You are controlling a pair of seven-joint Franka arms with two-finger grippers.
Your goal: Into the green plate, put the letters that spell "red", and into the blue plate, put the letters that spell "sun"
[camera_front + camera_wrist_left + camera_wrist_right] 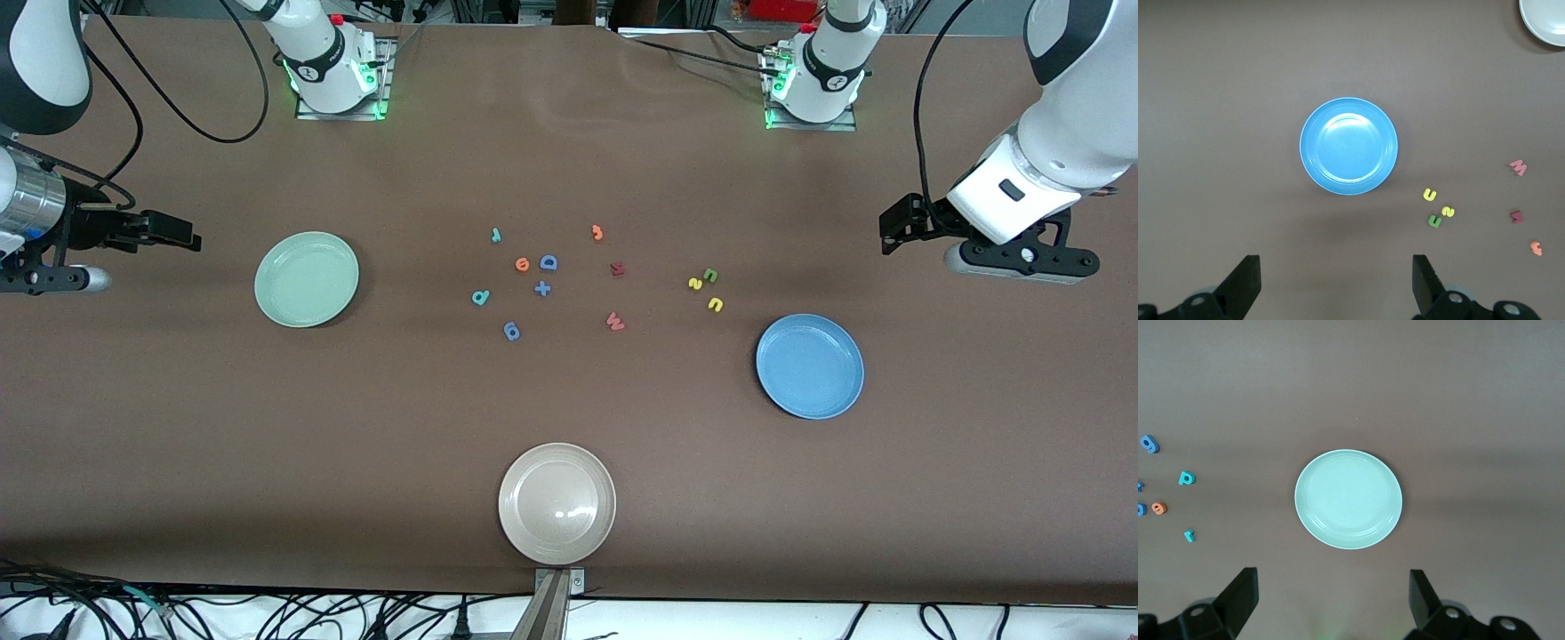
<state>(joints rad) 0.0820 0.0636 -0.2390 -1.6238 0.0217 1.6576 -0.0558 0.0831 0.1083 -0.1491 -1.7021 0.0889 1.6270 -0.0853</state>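
Note:
The green plate [307, 278] [1348, 498] lies toward the right arm's end of the table. The blue plate [809, 365] [1348, 146] lies toward the left arm's end. Both are bare. In the middle lie the teal r [496, 235] [1189, 535], orange e [522, 264] [1159, 508] and teal d [481, 297] [1187, 478]. Close to the blue plate sit the yellow s [695, 284] [1448, 212], yellow u [716, 305] [1429, 195] and green n [710, 276] [1434, 221]. My right gripper [182, 233] [1333, 583] hangs open over bare table beside the green plate. My left gripper [889, 231] [1336, 267] hangs open beside the blue plate.
A beige plate [557, 504] [1545, 17] sits near the table's front edge. Among the letters lie a blue D [548, 262], a blue plus [542, 288], a blue g [511, 331], an orange hooked piece [597, 233] and two red M/W shapes [614, 321].

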